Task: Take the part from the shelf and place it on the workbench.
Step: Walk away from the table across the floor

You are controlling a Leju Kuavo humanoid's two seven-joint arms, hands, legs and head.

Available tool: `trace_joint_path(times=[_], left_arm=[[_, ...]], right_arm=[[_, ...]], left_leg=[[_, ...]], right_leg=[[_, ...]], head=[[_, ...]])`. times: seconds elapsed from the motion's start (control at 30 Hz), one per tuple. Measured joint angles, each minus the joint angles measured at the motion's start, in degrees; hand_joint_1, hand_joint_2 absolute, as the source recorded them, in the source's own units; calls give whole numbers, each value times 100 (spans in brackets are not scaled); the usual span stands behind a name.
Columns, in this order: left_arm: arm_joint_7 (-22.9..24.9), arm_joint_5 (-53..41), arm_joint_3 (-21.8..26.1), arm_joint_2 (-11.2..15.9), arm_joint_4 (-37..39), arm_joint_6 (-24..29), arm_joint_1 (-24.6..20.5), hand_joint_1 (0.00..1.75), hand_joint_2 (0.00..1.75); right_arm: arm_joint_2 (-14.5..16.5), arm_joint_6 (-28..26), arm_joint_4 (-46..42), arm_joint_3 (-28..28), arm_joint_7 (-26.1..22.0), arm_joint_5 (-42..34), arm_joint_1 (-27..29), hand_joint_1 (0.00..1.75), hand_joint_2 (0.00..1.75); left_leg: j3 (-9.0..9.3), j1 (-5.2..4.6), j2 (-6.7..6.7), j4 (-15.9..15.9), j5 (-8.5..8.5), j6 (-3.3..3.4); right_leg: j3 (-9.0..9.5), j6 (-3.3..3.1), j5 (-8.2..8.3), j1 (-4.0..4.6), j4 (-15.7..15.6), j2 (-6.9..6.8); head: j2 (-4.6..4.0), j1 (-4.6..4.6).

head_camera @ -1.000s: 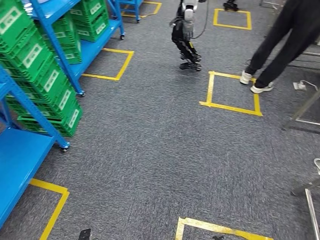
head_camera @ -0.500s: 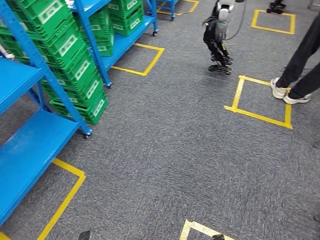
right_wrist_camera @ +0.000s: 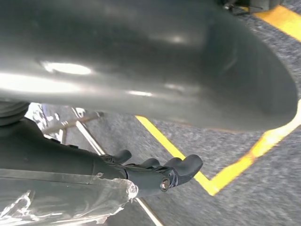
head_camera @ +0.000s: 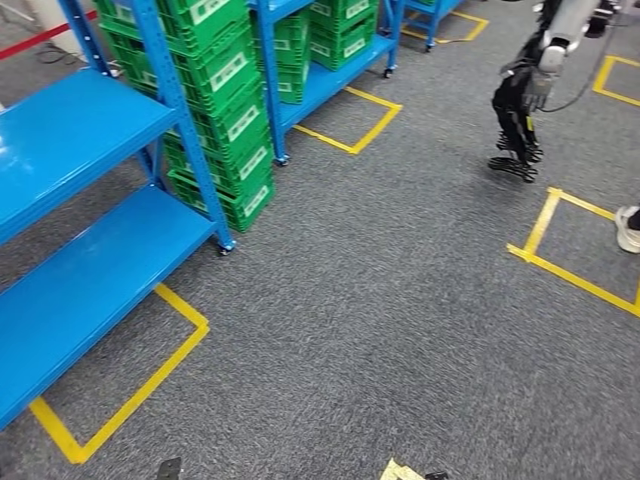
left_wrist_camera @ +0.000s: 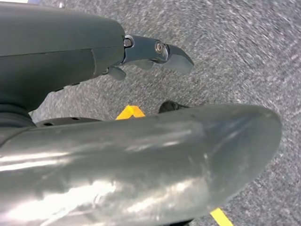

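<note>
Hangs the left hand point(left_wrist_camera: 71, 61) low over the grey carpet point(head_camera: 362, 330), dark fingers point(left_wrist_camera: 174, 54) stretched straight and well apart from the thick thumb point(left_wrist_camera: 160, 165); grips nothing, touches nothing. Carries the right hand point(right_wrist_camera: 106, 169) likewise: fingers point(right_wrist_camera: 184, 167) out nearly straight and close together, thumb point(right_wrist_camera: 160, 61) well clear of them, nothing pinched between. Shows crinkled clear film point(right_wrist_camera: 64, 202) along the underside of that hand, behind the fingers; cannot tell whether wrapped on or merely lying there. Cannot make out the part anywhere; contents of the green crates point(head_camera: 226, 110) hidden from this angle. Looks down on the blue shelf point(head_camera: 83, 130) at the left, two bare blue boards near, stacked crates just beyond at the next upright, more crates farther back along the row. Finds a yellow tape square point(head_camera: 121, 400) on the carpet beside the lower board's edge, its sides reaching under the shelf. Leaves wide open carpet through the middle and right. Meets another robot point(head_camera: 521, 110) far off at the upper right, near a second tape square point(head_camera: 573, 270), with a person's shoe point(head_camera: 626, 228) at the right edge inside that square.
</note>
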Motion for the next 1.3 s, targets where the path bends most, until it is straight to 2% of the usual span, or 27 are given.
trace_joint_path(times=[0.07,0.1,0.13,0.2,0.27,0.33,0.4,0.43,0.47,0.5,0.57,0.63,0.7,0.73,0.8,0.83,0.87,0.9,0.93,0.97,1.0,1.07,1.13,1.17,1.2,1.23,1.3], left_arm=[[0,-12,0,1,0,3,-11,0,0],[0,-16,0,1,-1,5,-17,0,0],[0,-19,0,2,0,8,-17,0,0],[0,-21,0,5,0,13,3,0,0],[0,-21,0,4,0,18,17,0,0],[0,-21,0,2,0,22,-1,0,0],[0,-21,0,3,2,22,-14,0,0],[0,-21,0,3,2,21,-9,0,0],[0,-21,0,3,2,21,-2,0,0],[0,-21,0,3,2,20,3,0,0],[0,-21,0,2,2,16,-7,0,0],[0,-21,0,1,1,13,-33,0,0],[0,-21,0,1,1,11,-34,0,0],[0,-21,0,1,1,11,-23,0,0],[0,-23,0,0,1,11,-18,0,0],[0,-25,-1,-1,1,11,-23,0,0],[0,-27,-1,-2,1,9,-30,0,0],[0,-28,-1,-3,1,7,-33,0,0],[0,-30,-1,-3,0,4,-29,0,0],[0,-30,-1,-3,1,0,-22,0,0],[0,-30,0,-3,1,-4,-18,0,0],[0,-30,0,-3,1,-12,-19,0,0],[0,-30,0,-1,1,-15,-26,0,0],[0,-30,0,1,0,-15,-21,0,0],[0,-30,0,1,0,-15,-10,0,0],[0,-30,0,1,0,-15,3,0,0],[0,-31,0,-1,1,-13,6,0,0]], right_arm=[[5,-2,4,-14,10,5,-2,0,0],[9,-4,7,-21,14,6,-4,0,0],[12,-7,9,-27,18,6,-10,0,0],[14,-10,11,-36,27,3,-23,0,0],[15,-10,10,-44,35,4,-25,0,0],[15,-9,10,-54,34,4,-12,0,0],[14,-8,11,-68,36,-1,5,0,0],[13,-6,11,-73,36,-2,6,0,0],[13,-4,11,-77,37,-2,1,0,0],[13,-2,11,-77,37,-1,-6,0,0],[13,1,11,-77,37,1,-14,0,0],[13,2,11,-78,37,1,-11,0,0],[13,3,10,-79,39,0,-17,0,0],[13,3,10,-79,41,0,-26,0,0],[13,3,9,-80,44,1,-37,0,0],[13,3,10,-80,46,1,-34,0,0],[13,3,10,-81,49,1,-26,0,0],[13,3,11,-82,53,-1,-14,0,0],[13,3,11,-83,57,-2,-4,0,0],[13,3,11,-83,62,-2,2,0,0],[13,2,11,-84,66,1,6,0,0],[14,1,12,-84,69,8,2,0,0],[17,1,13,-84,69,13,-7,0,0],[18,1,14,-84,69,14,-15,0,0],[19,1,13,-85,72,14,-22,0,0],[20,1,13,-86,73,15,-28,0,0],[24,1,13,-88,74,24,-27,0,0]], left_leg=[[-14,2,-157,28,-6,-63],[-34,1,-221,34,-2,-102],[-55,3,-281,30,11,-142],[-85,25,-367,3,44,-216],[-176,17,-165,164,-77,-268],[-467,-5,176,761,-420,-294],[-802,-4,308,1451,-692,-300],[-860,-4,330,1582,-688,-293],[-808,-7,347,1497,-579,-280],[-652,-13,390,1218,-397,-260],[-247,-64,704,483,-88,-207],[-53,-116,948,94,-21,-145],[-59,-120,847,54,-35,-89],[-59,-106,769,43,-27,-64],[-52,-68,627,24,-3,-5],[-55,-56,555,23,4,17],[-59,-51,474,23,9,35],[-61,-49,385,24,12,44],[-59,-48,292,25,14,44],[-54,-45,201,27,16,40],[-47,-38,111,29,19,28],[-49,-30,-53,47,22,-26],[-80,-30,-186,58,40,-104],[-97,-26,-239,50,59,-146],[-110,-13,-291,29,83,-182],[-120,-7,-265,24,86,-213],[-238,-20,-11,246,-77,-264]], right_leg=[[317,5,304,-60,-731,292],[411,-7,351,-80,-932,404],[444,-37,340,-83,-1002,453],[460,-125,360,-68,-1022,337],[471,-210,385,-62,-1049,196],[478,-263,382,-40,-1063,27],[478,-291,366,-8,-1063,-166],[482,-299,359,4,-1063,-256],[489,-303,351,12,-1063,-335],[502,-298,342,17,-1063,-405],[538,-263,309,45,-1052,-529],[572,-210,273,89,-1052,-659],[613,-162,245,107,-1070,-804],[621,-130,210,98,-1048,-770],[501,-68,7,71,-742,-484],[346,-44,-163,59,-411,-293],[149,-33,-338,54,-10,-180],[-35,-27,-455,52,342,-128],[-156,-24,-473,51,540,-105],[-179,-23,-376,46,521,-90],[-85,-23,-178,35,265,-59],[243,-7,207,-16,-503,160],[444,-39,337,-51,-942,367],[463,-77,325,-47,-985,397],[466,-128,343,-39,-986,342],[467,-170,359,-34,-994,284],[466,-252,386,-33,-1017,148]], head=[[0,7],[0,10],[0,12],[0,10],[0,-21],[-1,-65],[-1,-77],[-1,-77],[0,-78],[0,-78],[0,-86],[0,-87],[0,-80],[0,-74],[0,-52],[0,-35],[0,-26],[0,-21],[0,-20],[0,-20],[0,-20],[-1,-16],[-1,-16],[-1,-17],[0,-19],[0,-17],[-1,-56]])
